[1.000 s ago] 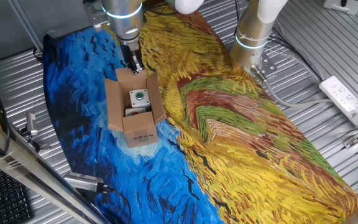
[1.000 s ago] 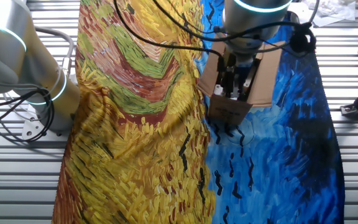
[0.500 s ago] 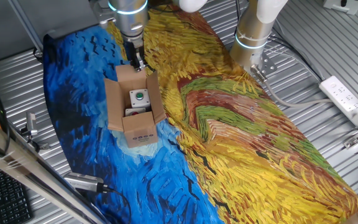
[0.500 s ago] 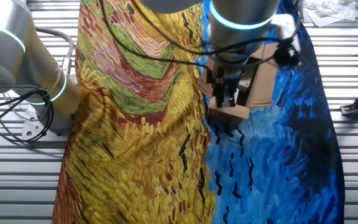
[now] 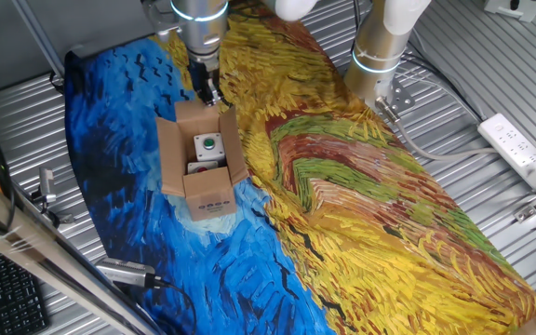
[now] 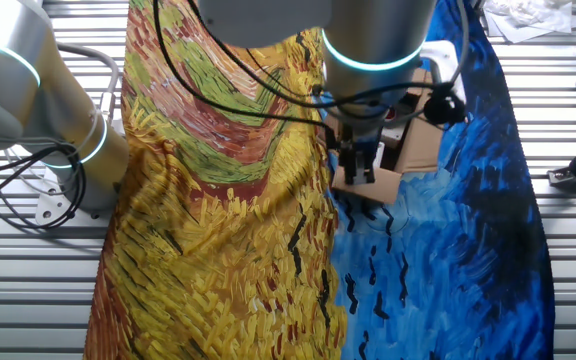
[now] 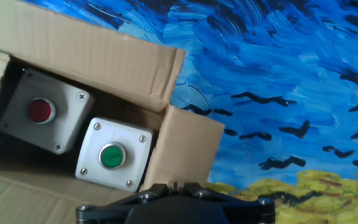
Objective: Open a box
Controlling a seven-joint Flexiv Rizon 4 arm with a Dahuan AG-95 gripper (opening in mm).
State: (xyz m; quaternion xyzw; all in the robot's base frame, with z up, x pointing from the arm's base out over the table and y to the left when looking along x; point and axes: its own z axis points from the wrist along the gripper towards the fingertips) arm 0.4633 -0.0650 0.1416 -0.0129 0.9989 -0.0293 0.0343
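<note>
The box (image 5: 201, 163) sits on the blue part of the painted cloth (image 5: 361, 214) that covers the counter, its top flaps (image 5: 170, 154) folded outward. Inside it, the hand view shows two white switch units, one with a red button (image 7: 41, 110) and one with a green button (image 7: 111, 155). By the look of the flaps, the opening is largely done.

The gripper (image 5: 208, 91) hangs over the far end of the box, near the short end flap (image 7: 188, 146). Its jaws look close together and nothing appears to be between them, though the fingertips are too small in the fixed views, and out of frame in the hand view, to be sure.

The main risk is the light cardboard moving. If the jaws snag the end flap, the whole box may slide or tip on the loose cloth and the switch units may shift or spill. The cloth itself may also wrinkle and drag the box along. A flap may spring back partway once nothing presses it, leaving the box half shut. A descent too far inward may strike the green button.
</note>
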